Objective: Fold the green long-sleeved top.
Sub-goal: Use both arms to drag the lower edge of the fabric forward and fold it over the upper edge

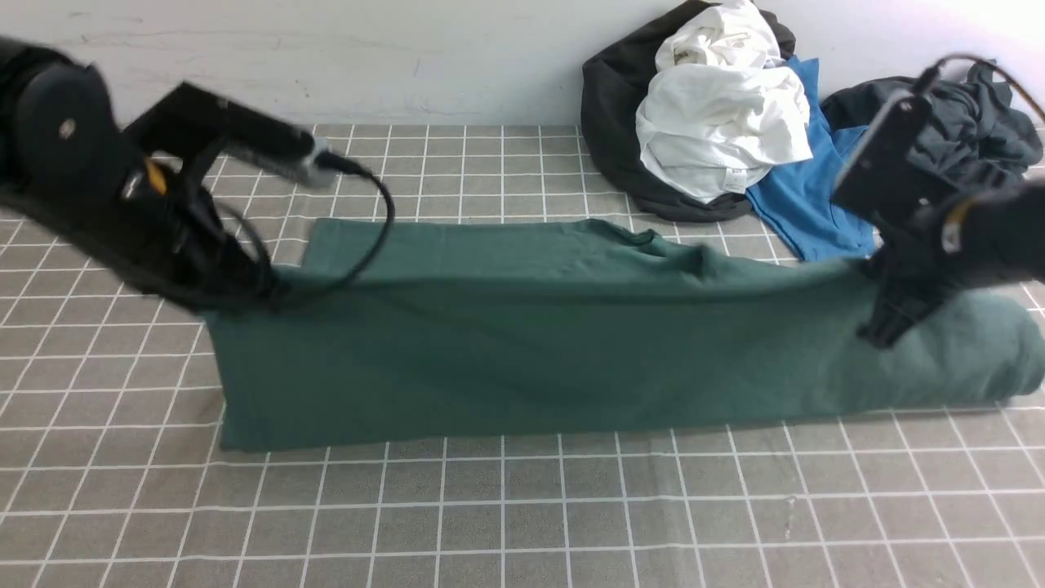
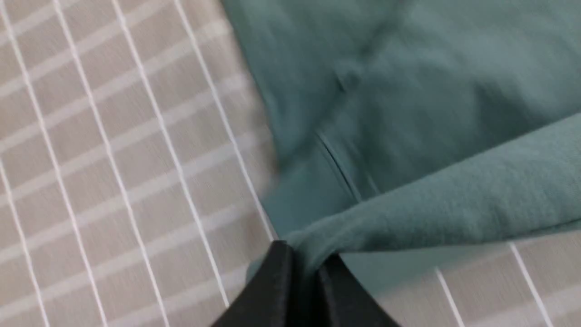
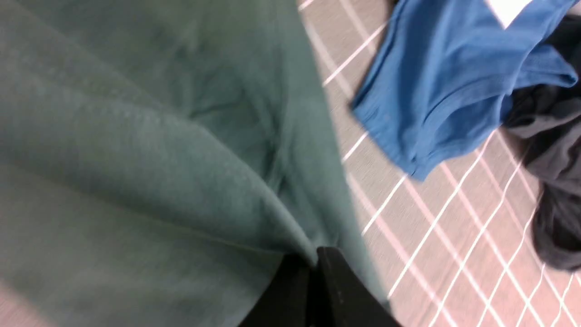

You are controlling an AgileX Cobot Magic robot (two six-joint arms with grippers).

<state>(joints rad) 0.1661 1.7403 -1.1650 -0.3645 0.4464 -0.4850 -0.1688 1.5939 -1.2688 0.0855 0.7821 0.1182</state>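
Edges of green long-sleeved top (image 1: pixel 522 343) pinched by left gripper (image 2: pixel 305 269) and right gripper (image 3: pixel 313 268) at 2 ends. Open checked cloth (image 1: pixel 522 523) in front; blue shirt (image 1: pixel 808 204) just behind right gripper.

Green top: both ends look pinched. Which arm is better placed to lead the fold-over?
Left, marginally. The left gripper and right gripper are both shut on the green top, but its left end is held up off the table; the right end is bunched and close to the blue shirt.
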